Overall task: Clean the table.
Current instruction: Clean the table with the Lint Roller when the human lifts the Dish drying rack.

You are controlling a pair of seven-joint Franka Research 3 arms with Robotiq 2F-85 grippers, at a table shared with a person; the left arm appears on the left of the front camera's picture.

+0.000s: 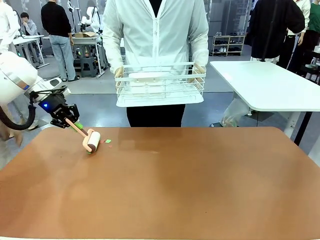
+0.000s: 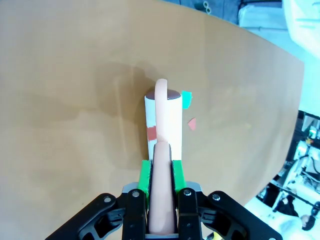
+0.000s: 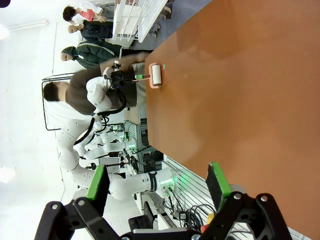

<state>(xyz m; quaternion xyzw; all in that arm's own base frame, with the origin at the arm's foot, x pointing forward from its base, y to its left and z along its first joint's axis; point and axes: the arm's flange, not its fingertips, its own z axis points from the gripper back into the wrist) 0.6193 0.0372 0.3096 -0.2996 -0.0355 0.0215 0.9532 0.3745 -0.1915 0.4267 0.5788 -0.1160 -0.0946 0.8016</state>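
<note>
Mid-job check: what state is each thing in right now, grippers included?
left gripper, shut on the lint roller handle.
right gripper, open, holding nothing.
lint roller, roll down on the table, handle tilted up.
green scrap, loose on the table beside the roll.
red scrap, loose on the table beside the roll.
wire basket, held off the table by the person.

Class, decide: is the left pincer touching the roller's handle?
Touching. In the left wrist view, the green pads of the left pincer press both sides of the pink handle.
</note>
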